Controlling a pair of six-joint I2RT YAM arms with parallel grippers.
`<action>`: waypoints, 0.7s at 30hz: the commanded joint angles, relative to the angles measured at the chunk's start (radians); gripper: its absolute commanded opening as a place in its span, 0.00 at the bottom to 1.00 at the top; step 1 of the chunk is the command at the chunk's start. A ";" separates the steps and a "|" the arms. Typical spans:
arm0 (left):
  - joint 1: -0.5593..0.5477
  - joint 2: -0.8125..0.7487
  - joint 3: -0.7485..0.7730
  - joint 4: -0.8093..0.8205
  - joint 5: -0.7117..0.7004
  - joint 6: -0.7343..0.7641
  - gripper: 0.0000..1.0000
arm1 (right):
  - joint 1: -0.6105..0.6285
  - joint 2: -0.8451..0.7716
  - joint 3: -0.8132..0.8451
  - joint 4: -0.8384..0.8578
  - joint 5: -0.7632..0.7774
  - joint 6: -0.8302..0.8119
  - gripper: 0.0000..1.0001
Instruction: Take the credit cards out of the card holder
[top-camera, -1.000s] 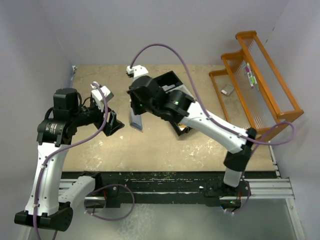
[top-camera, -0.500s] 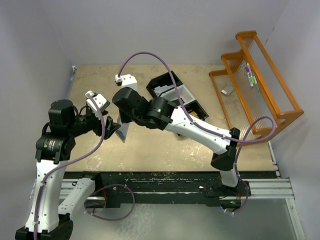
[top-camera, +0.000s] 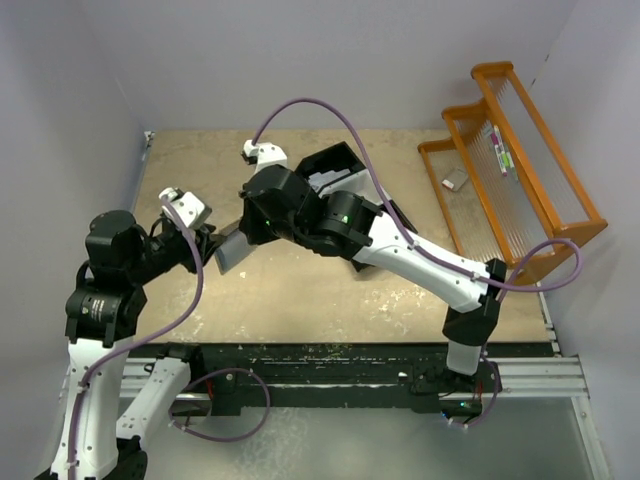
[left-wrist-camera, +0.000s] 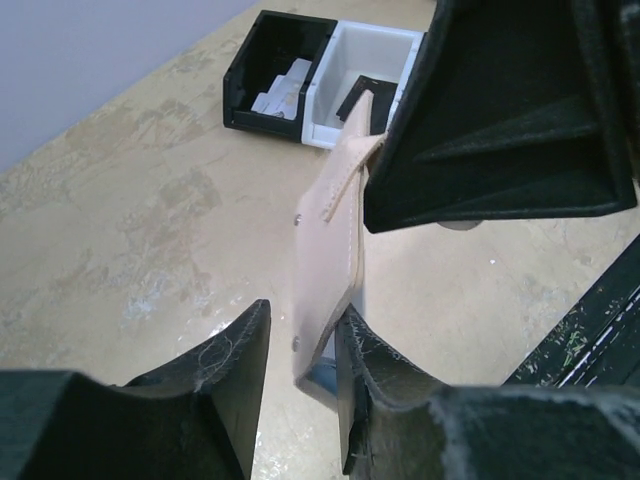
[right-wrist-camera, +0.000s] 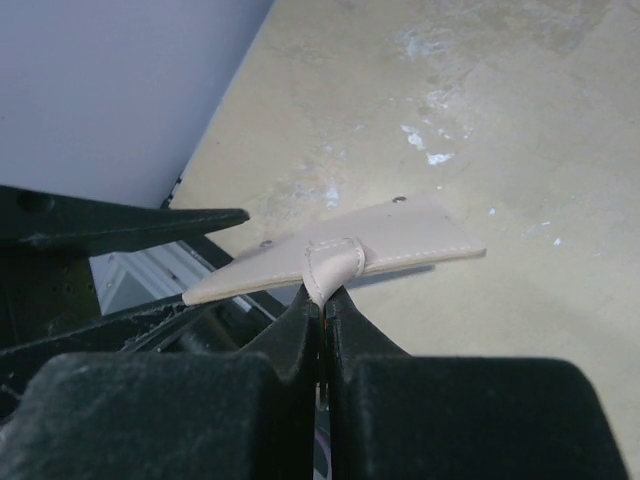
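Note:
The card holder (top-camera: 231, 250) hangs in the air, tan face outward, between my two grippers at the table's left. My right gripper (right-wrist-camera: 322, 295) is shut on the holder's tan strap loop (right-wrist-camera: 335, 262), and the holder (right-wrist-camera: 400, 235) spreads flat beyond the fingertips. In the left wrist view the holder (left-wrist-camera: 330, 240) stands on edge. Its lower corner sits between the narrowed jaws of my left gripper (left-wrist-camera: 303, 308). The right finger (left-wrist-camera: 372, 365) touches it, while a gap remains at the left finger (left-wrist-camera: 235, 365). A blue edge (left-wrist-camera: 325, 378) shows at that corner; the credit cards are hidden.
A black tray (top-camera: 345, 172) with a white middle bin (left-wrist-camera: 365, 75) lies behind the right arm, pale flat pieces (left-wrist-camera: 280, 90) in its black compartment. An orange wire rack (top-camera: 520, 150) stands at the right edge. The table's black front rail (left-wrist-camera: 590, 320) is close by.
The right arm has carried the card holder left, to the left gripper. The left gripper's jaws have narrowed from wide open around the holder's lower corner.

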 joint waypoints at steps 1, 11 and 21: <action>-0.001 0.013 0.006 0.031 0.018 -0.023 0.34 | 0.004 -0.055 0.000 0.089 -0.136 -0.021 0.00; -0.001 0.067 0.060 -0.054 0.158 -0.007 0.15 | 0.005 -0.070 0.012 0.091 -0.302 -0.061 0.00; -0.001 0.139 0.223 -0.114 0.310 -0.113 0.00 | -0.229 -0.315 -0.316 0.346 -0.725 -0.153 0.78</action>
